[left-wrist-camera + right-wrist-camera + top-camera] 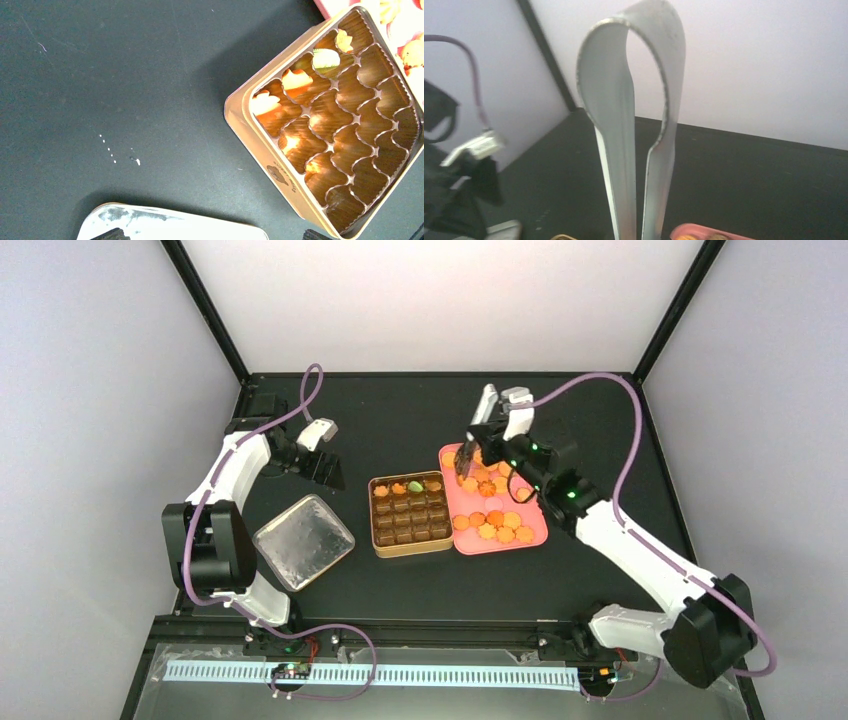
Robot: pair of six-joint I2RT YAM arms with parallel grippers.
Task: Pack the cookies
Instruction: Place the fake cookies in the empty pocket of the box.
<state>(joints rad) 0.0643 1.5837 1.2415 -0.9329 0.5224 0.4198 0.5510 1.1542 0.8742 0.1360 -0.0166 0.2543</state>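
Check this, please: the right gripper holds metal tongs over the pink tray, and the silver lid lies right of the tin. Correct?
No: the silver lid lies left of the tin, as the top external view shows. The right gripper does hold the metal tongs over the pink tray.

The cookies [490, 525] are mostly orange, one green; the tray [500, 548] is pink. The tin [415, 550] is golden-brown with ribbed cups, lid [303, 540] and tongs [624, 125] silver, bench [400, 420] black.
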